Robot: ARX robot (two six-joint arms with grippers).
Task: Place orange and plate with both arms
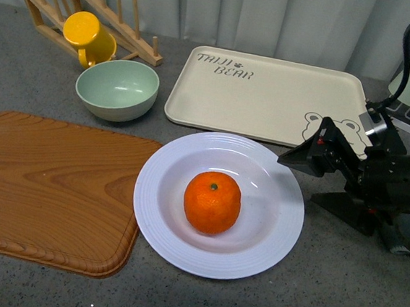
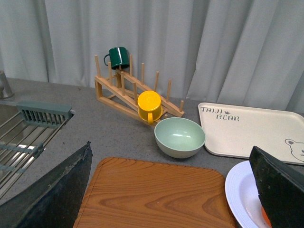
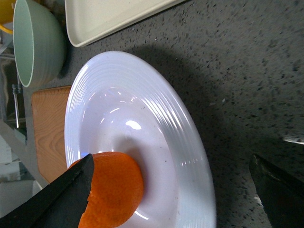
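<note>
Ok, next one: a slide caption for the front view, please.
Orange resting in the white plate on the grey counter, right tool open at the plate's edge.

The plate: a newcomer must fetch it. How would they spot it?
Start at the wooden cutting board on the counter; the plate lies right beside it, near the beige bear tray. It is the only white round dish, ridged-rimmed, holding an orange, unlike the green bowl.
</note>
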